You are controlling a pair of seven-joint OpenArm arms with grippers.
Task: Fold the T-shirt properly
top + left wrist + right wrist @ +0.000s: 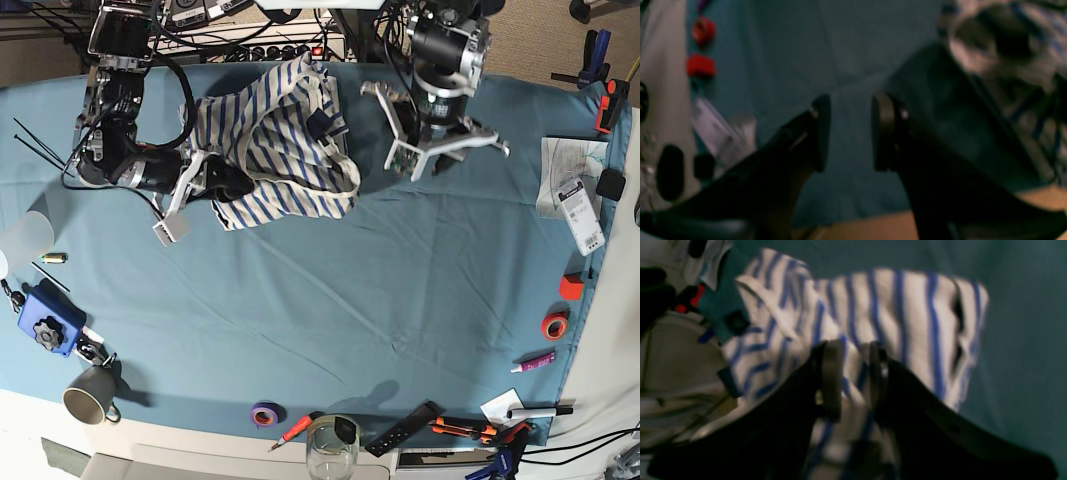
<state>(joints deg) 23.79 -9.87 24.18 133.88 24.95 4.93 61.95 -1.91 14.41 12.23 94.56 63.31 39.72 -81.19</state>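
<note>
Right jaws: in the right wrist view, the right gripper [853, 380] is seen closest of all, its pads part way apart with striped cloth lying between them and behind them; whether the cloth is pinched cannot be told through the blur.

Left jaws: in the left wrist view, the left gripper [850, 133] is seen released, a clear gap between the pads and only the teal table cloth [790, 50] behind that gap. Nothing is held.

T-shirt from the left jaws: the T-shirt [1017, 56] is found at about 2 o'clock from the pads, apart from them, bunched and blurred.

T-shirt on the table: in the base view, the T-shirt [275, 150] is seen crumpled in a heap toward 11 o'clock of the table cloth [330, 320], not yet spread flat. Its long axis is judged to run roughly from 1 o'clock down to 7 o'clock.

Nearer arm: the right gripper [195, 185] is seen at the heap's 8 o'clock edge, right against the fabric. The left gripper [425, 155] is hanging off at the heap's 3 o'clock, just beside it, nothing touched.

Coming move: both arms are judged to draw back up and away, the left toward the top right corner in the base view, with the heap left bunched.
</note>
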